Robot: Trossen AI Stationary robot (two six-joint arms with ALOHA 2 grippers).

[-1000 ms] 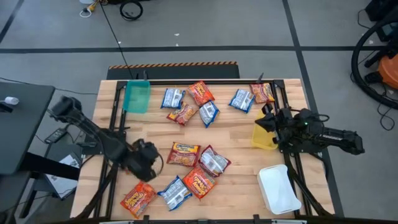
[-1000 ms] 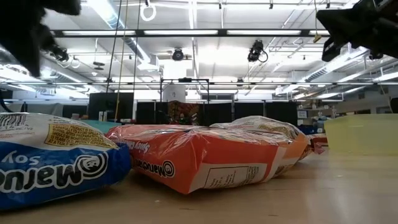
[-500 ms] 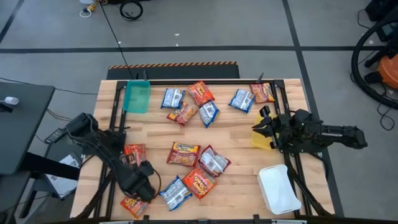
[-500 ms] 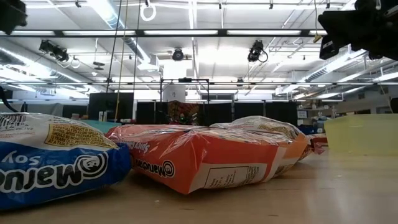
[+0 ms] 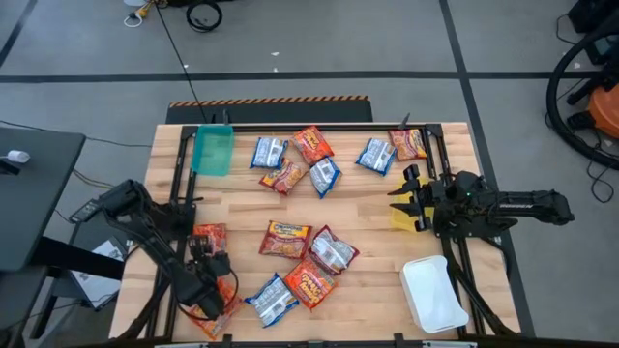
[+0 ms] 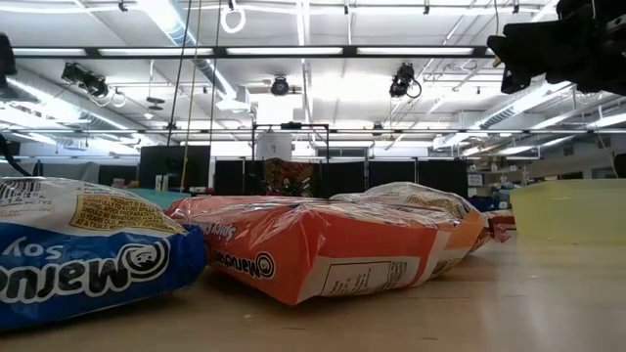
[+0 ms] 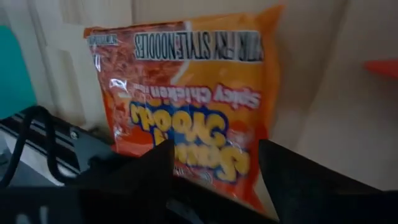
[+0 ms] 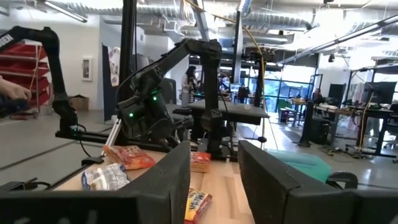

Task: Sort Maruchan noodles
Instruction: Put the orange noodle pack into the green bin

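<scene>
Several Maruchan noodles packets, orange-red and blue-and-white, lie flat in the table's middle [image 5: 290, 237] and along its far side [image 5: 311, 145]. One orange packet [image 7: 186, 106] lies near the left front corner [image 5: 215, 311]. My left gripper [image 5: 206, 290] hangs open above the near end of a second orange packet just beyond it, one finger over each side [image 7: 214, 180]. At the table's right, my right gripper [image 5: 404, 200] is open over the yellow bin [image 5: 398, 217], with nothing between its fingers [image 8: 214, 180].
A teal bin [image 5: 213, 152] stands at the far left and a white bin [image 5: 433, 293] at the near right. The low view has a blue packet [image 6: 78, 254] and an orange one [image 6: 323, 249] close up. Bare wood lies between the middle packets and the yellow bin.
My left gripper has moved down and a little to the left, to above the farther of the two orange packets at the front left. That packet now shows where the arm was. My right gripper has stayed over the yellow bin and its fingers have spread apart.
</scene>
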